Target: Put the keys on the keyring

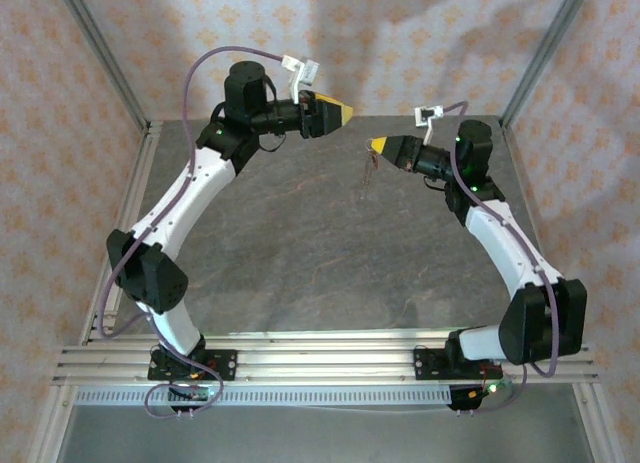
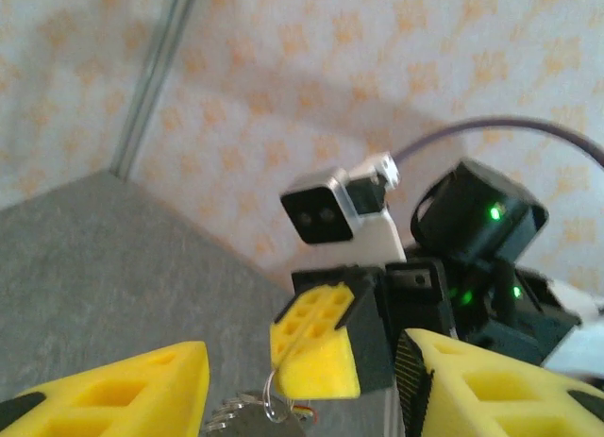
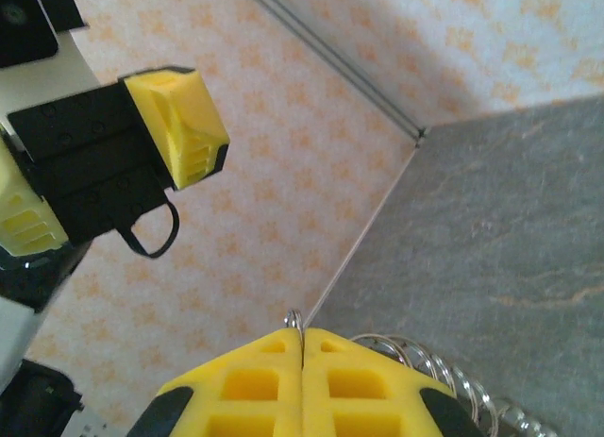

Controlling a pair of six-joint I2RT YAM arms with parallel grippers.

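keyring [image 1: 368,171] is pinched in the closed right claw [image 1: 379,144] and hung downward from the tip, faced closely by the left claw [image 1: 341,113], whose jaws are parted.

Soft, even light; wrist views blurred up close

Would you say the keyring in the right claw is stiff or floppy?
Probably floppy: the keyring dangles below the right claw. Likely light, since a fingertip pinch on thin wire holds it. It may swing when moved.
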